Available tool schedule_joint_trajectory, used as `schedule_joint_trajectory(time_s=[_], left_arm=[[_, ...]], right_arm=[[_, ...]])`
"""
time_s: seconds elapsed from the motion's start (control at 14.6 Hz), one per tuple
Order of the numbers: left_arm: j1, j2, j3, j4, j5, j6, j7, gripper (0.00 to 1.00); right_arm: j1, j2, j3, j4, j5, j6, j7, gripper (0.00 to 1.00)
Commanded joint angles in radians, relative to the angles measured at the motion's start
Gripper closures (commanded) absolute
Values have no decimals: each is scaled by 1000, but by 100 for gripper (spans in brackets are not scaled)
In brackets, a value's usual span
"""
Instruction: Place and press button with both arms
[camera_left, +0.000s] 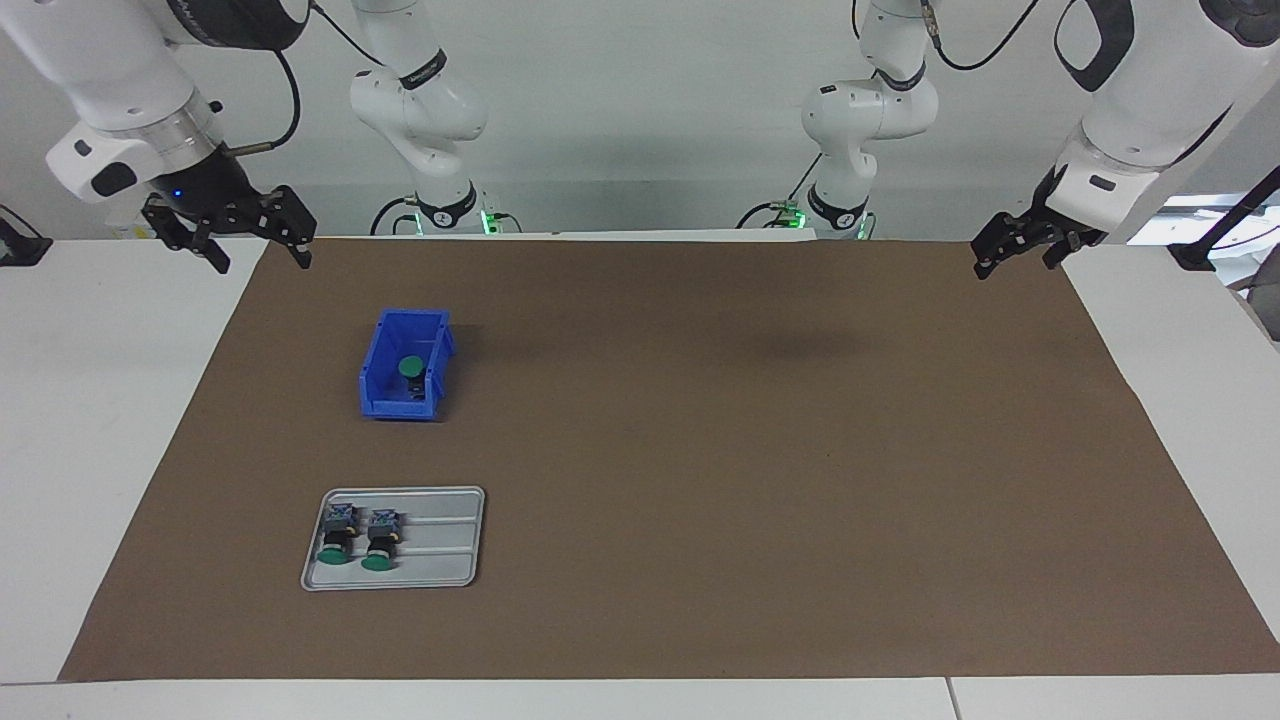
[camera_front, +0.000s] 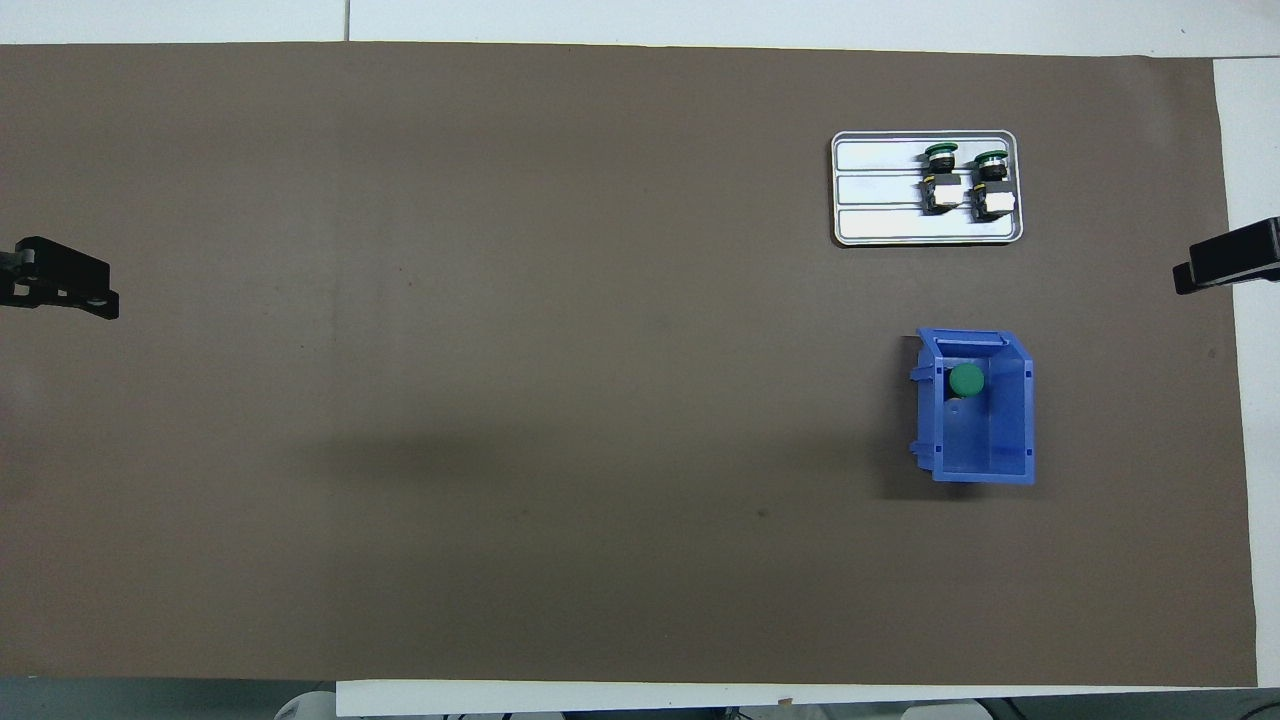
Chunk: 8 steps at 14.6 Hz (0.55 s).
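Note:
One button (camera_left: 408, 367) (camera_front: 966, 379) stands green cap up inside a blue bin (camera_left: 378, 385) (camera_front: 1010, 455) toward the right arm's end of the table. Two more buttons (camera_left: 338, 535) (camera_left: 381, 540) lie on their sides on a grey tray (camera_left: 440, 540) (camera_front: 880, 190), farther from the robots than the bin. My right gripper (camera_left: 258, 256) (camera_front: 1215, 268) hangs open and empty over the mat's edge at its own end. My left gripper (camera_left: 1018, 258) (camera_front: 70, 285) hangs open and empty over the mat's edge at the left arm's end. Both arms wait, well away from the buttons.
A brown mat (camera_left: 750, 450) covers most of the white table (camera_left: 90, 420). Apart from the bin and the tray, nothing stands on it. My two white arms (camera_left: 430, 110) (camera_left: 860, 120) stand at the table's robot end.

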<state>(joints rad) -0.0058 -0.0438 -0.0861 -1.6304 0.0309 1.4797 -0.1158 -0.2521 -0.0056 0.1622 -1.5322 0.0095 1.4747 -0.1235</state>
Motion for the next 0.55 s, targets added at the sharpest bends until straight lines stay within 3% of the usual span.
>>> schedule_joint_trajectory(time_s=[0.0,0.27,0.48], left_arm=[[17,-18,-7,-20,-3,1,12,0],[13,-18,-7,-20,-3,2,12,0],[12,-19,-7,-22,-3,1,10,0]], right_arm=[[98,-8,-93,-2,-14,-8,15,1],[258,-27,-251,-20,-14,-8,16,1],[269,-27,-268,-25,-14,-7,15,1]])
